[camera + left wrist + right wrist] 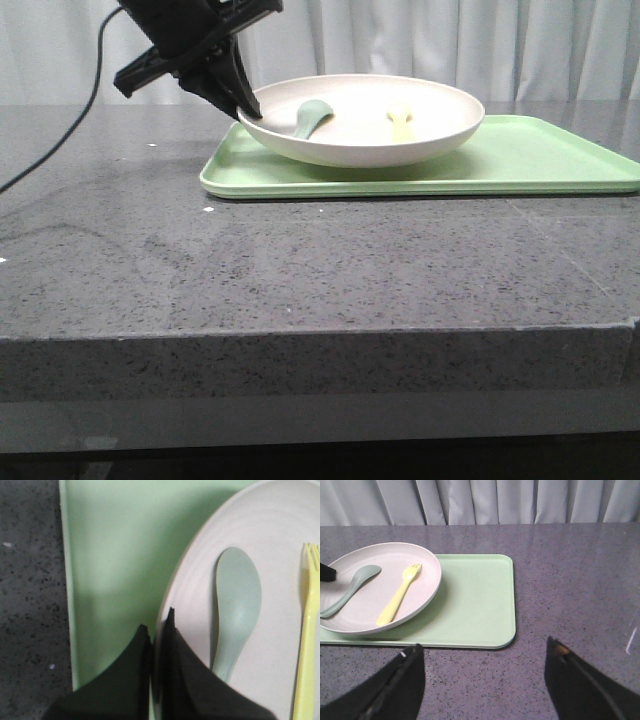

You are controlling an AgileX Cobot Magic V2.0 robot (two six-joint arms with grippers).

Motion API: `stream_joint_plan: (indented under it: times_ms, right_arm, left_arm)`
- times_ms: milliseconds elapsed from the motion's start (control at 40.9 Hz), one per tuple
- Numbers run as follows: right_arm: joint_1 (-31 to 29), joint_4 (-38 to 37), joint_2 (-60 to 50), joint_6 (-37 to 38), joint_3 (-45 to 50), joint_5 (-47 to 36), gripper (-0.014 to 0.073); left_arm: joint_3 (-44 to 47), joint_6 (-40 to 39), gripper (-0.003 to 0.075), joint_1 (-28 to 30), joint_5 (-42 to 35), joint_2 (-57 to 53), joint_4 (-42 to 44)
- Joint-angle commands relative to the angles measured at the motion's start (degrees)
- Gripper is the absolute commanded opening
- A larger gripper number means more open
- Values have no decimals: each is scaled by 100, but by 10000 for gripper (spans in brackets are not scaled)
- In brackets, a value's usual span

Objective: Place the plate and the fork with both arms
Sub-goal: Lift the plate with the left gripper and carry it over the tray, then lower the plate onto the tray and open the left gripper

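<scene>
Your large round cream-white matte plate (365, 120) is held above the left half of the rectangular light-green tray (520, 160), which lies on the speckled grey stone table (300, 270). Inside the plate you have the slim yellow plastic fork (400, 594) toward three o'clock and a pale teal-green spoon (312, 116) toward nine o'clock, lying side by side, apart. Your left gripper (157, 630) is clamped on the plate's rim at nine o'clock, one finger inside, one outside, close beside the spoon's handle. Your right gripper (485, 677) hangs over bare table beyond the tray's edge, its fingers (400, 680) spread wide and holding nothing. Pale curtains (450, 45) hang behind.
</scene>
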Motion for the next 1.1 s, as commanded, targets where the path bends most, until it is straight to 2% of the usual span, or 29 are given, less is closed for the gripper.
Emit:
stream_joint_plan:
  times_ms: [0,367,709,782,929,1076]
  right_arm:
    - [-4,7,67,-26,-224,-413,533]
    - [-4,7,67,-26,-224,-413,533]
    - [-4,7,67,-26,-224,-413,533]
    - [-4,7,67,-26,-224,-413,533]
    - [-4,7,67,-26,-224,-413,533]
    - [-4,7,67,-26,-224,-419,533]
  left_arm:
    - [-324,-255,-18,-98,-256,-240,-221]
    - [-324,-614,-18,-414,-911,-17,-166]
    - [-324,-641,-10,-498,-829,6,-63]
    - [-324,-641,17,-498,-817,6,-63]
    - [-324,-641,130,-498,-817,6,-63]
    - [-324,-641,208,-498,-827,6,-63]
